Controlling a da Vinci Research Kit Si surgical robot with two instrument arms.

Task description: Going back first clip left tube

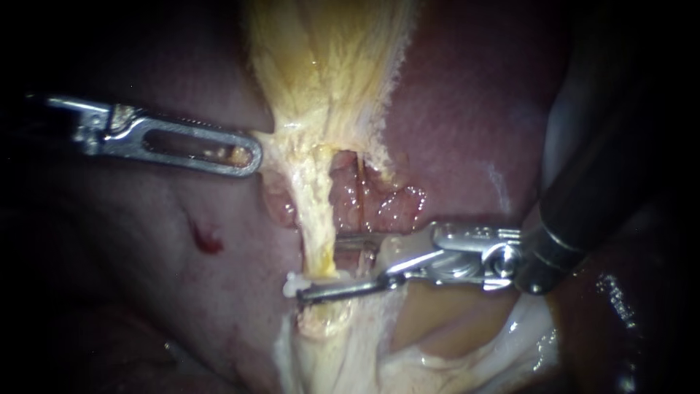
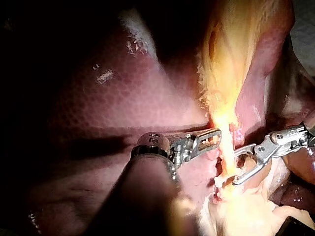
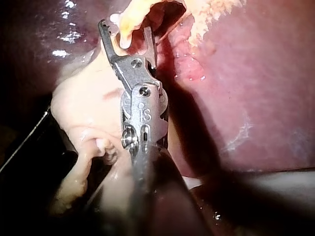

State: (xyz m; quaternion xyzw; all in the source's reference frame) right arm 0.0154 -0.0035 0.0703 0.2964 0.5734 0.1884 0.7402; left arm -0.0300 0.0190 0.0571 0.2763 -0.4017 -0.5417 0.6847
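Nearest, the right instrument (image 1: 319, 266), jaws spread apart astride the left tube (image 1: 319, 219) and gripping nothing — a white clip (image 1: 294, 284) on that tube right at the tip of the lower jaw, pale tissue (image 1: 437, 321) under the shaft. Further in, the left instrument (image 1: 251, 155), jaws closed together on the edge of the yellow gallbladder (image 1: 328, 66), the tube just beside their tip and the clip well apart from them. Beyond both sets of jaws — dark red liver (image 1: 467, 109), wet and glistening on either side.
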